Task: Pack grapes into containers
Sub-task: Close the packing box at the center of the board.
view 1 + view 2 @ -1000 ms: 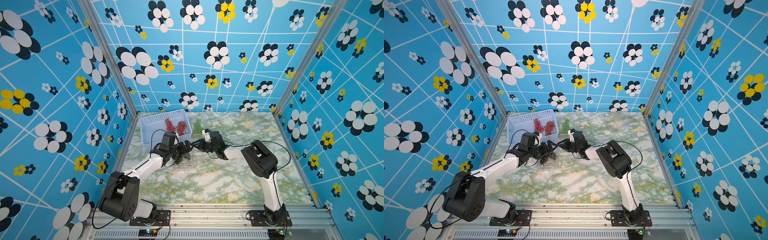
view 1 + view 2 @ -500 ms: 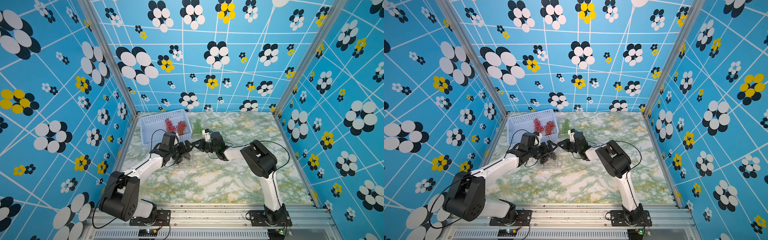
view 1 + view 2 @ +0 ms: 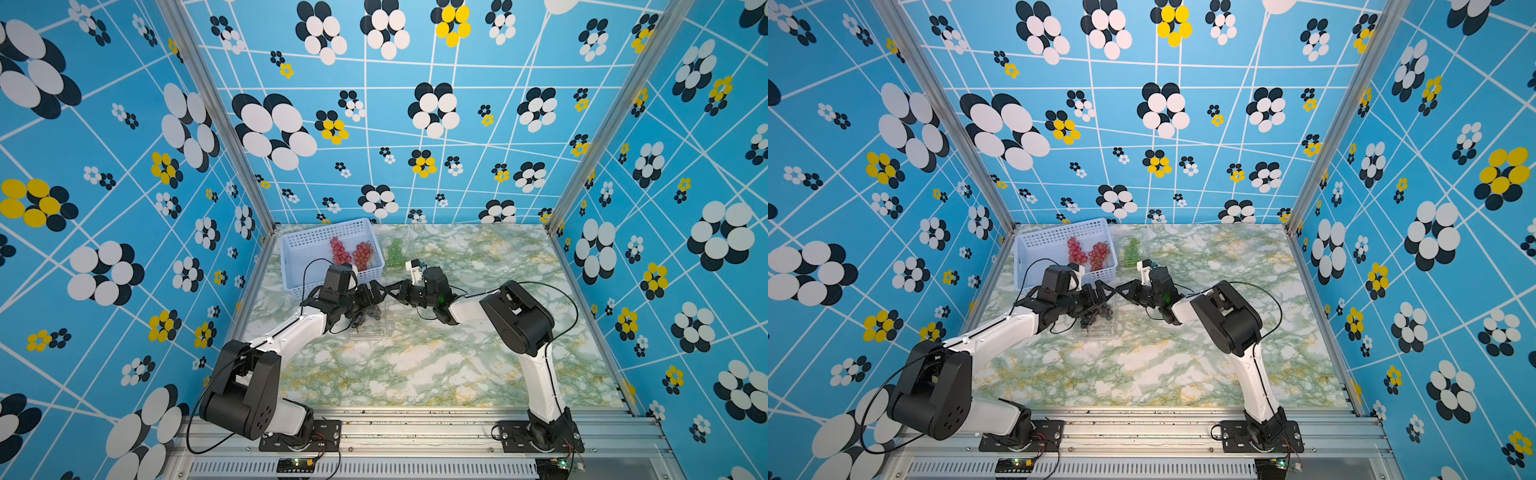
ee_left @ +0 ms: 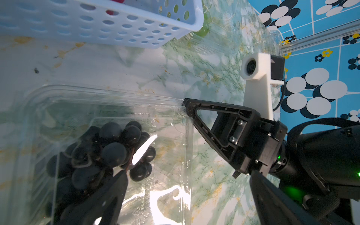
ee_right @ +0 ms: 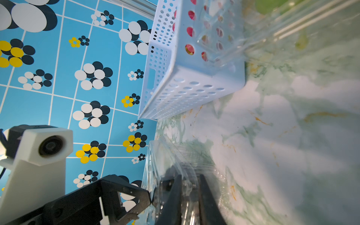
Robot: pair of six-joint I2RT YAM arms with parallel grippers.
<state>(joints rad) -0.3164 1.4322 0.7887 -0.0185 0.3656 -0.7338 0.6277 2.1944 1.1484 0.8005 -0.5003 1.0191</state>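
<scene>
Right claw (image 5: 188,180) is pinched shut on the thin rim of the clear box (image 4: 187,148), which sits on the table (image 3: 415,353) near the basket (image 3: 307,245), on the side nearer the robot. Left claw (image 3: 372,296) hangs over that box with its fingers wide apart, holding nothing. Dark grapes (image 4: 109,148) lie in a heap inside the box. Two bunches of red grapes (image 3: 340,250) lie in the basket, and green grapes (image 3: 395,251) lie just beside the basket.

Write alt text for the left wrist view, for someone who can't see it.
Dark grapes lie in a clear container on the marble table. The right gripper pinches its rim; a pale perforated basket stands nearby.
</scene>
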